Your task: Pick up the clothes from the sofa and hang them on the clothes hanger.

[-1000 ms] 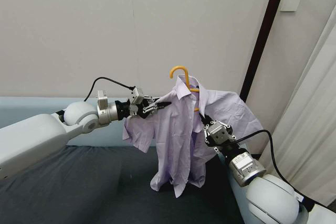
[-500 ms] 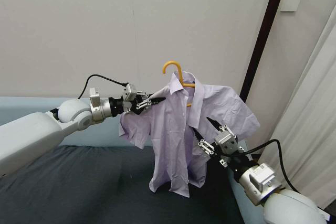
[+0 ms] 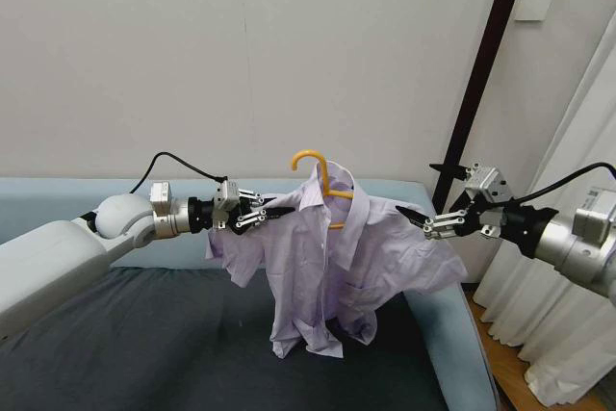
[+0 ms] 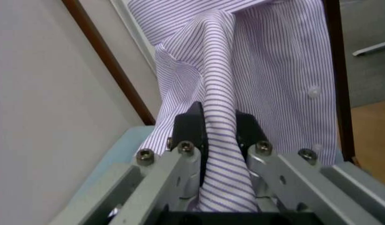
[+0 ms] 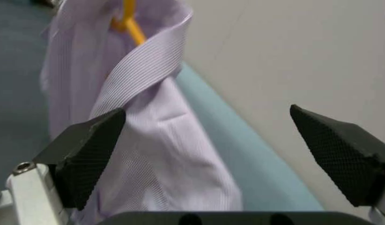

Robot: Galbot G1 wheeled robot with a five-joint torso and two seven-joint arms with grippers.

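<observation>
In the head view, your left claw [image 3: 274, 214] pinches the shirt [image 3: 318, 267] at one shoulder and holds it up over the sofa [image 3: 115, 334]. The yellow hanger [image 3: 313, 163] sits inside the collar with its hook free, probably so it can catch a rail. Your right claw [image 3: 414, 188] stands wide open just beside the other shoulder.

In the left wrist view, the claw [image 4: 218, 136] is clamped on a fold of the striped shirt [image 4: 274, 61].

In the right wrist view, the claw [image 5: 224, 140] gapes empty, facing the shirt [image 5: 149, 140] and hanger [image 5: 133, 28].

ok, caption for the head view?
Striped shirt on its yellow hanger held above the sofa: left gripper shut on one shoulder, right gripper open alongside.
</observation>
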